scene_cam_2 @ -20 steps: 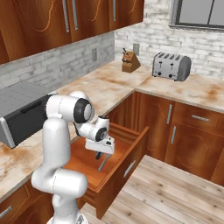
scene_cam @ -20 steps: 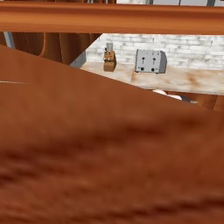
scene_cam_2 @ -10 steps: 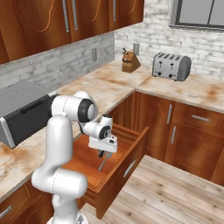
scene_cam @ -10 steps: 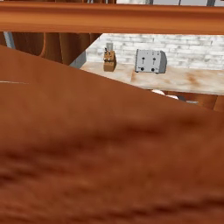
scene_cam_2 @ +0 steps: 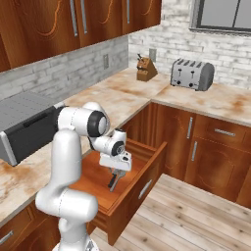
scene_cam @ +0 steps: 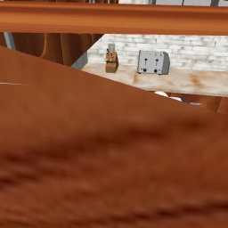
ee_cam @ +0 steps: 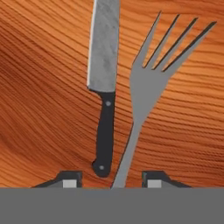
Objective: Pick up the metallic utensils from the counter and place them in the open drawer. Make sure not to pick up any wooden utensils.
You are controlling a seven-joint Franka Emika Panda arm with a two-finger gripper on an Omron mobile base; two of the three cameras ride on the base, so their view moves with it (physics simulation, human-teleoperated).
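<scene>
Gripper (scene_cam_2: 116, 172) low inside open drawer (scene_cam_2: 147, 169), drawer floor at 9 and 3, free room above. Jaws apart, fork handle between the tips, contact unclear. Grey fork (ee_cam: 151, 83) on drawer floor, tines at 1; black-handled knife (ee_cam: 104, 74) just beside at 9.

You get even, bright, rendered light in all 3 views, with no glare and no hard highlights. In the left base view a brown wood surface (scene_cam: 89, 169) sits right against the lens and smears into soft blur, while the toaster (scene_cam: 153, 62) far behind it stays fairly crisp. The right base view is sharp throughout; the open drawer (scene_cam_2: 128, 185) is no darker inside than its front. In the hand view the fork (ee_cam: 148, 83) and knife (ee_cam: 103, 65) are sharp-edged, casting almost no shadow on the grain.
</scene>
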